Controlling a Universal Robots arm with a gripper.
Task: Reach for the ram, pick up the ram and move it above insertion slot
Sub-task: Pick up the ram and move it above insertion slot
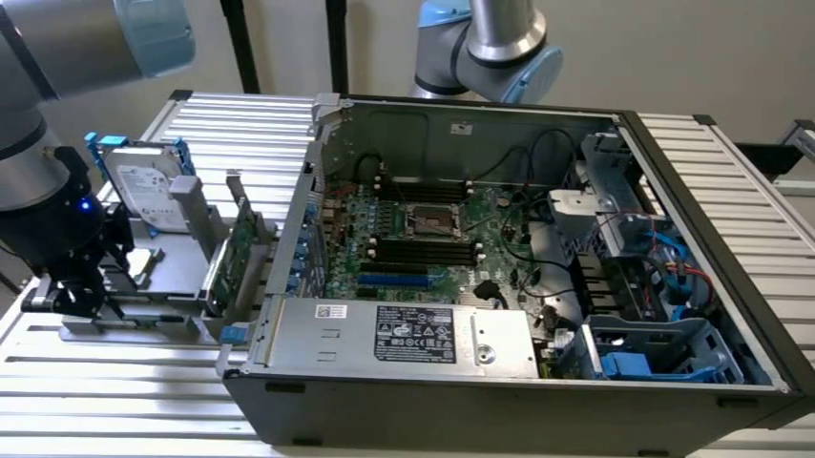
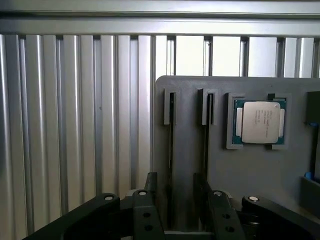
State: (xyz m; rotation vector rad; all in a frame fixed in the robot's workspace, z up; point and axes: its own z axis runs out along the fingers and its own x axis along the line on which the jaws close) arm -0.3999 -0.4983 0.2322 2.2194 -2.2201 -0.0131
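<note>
1. Ribbed metal table: carries everything listed below.
2. Computer case: lies open, side panel off, with the motherboard exposed and the power supply along its near wall.
3. Robot arm: at the exterior view's left, reaching down beside the case.
4. Grey holder: sits on the table at the exterior view's left of the case.
5. Hard drive: silver, propped upright at the back of the holder.
6. Expansion card: green, standing on edge in the holder, next to the case.
7. Gripper: low over the holder's front end. Jaws are spread, with one finger on each side of a slot, not clamped.
8. Ram: seated edge-on in that slot, seen as a thin dark strip between the fingers. A matching slot lies just beside it.
9. Processor chip: flat in a recess of the holder, near the slots.
</note>
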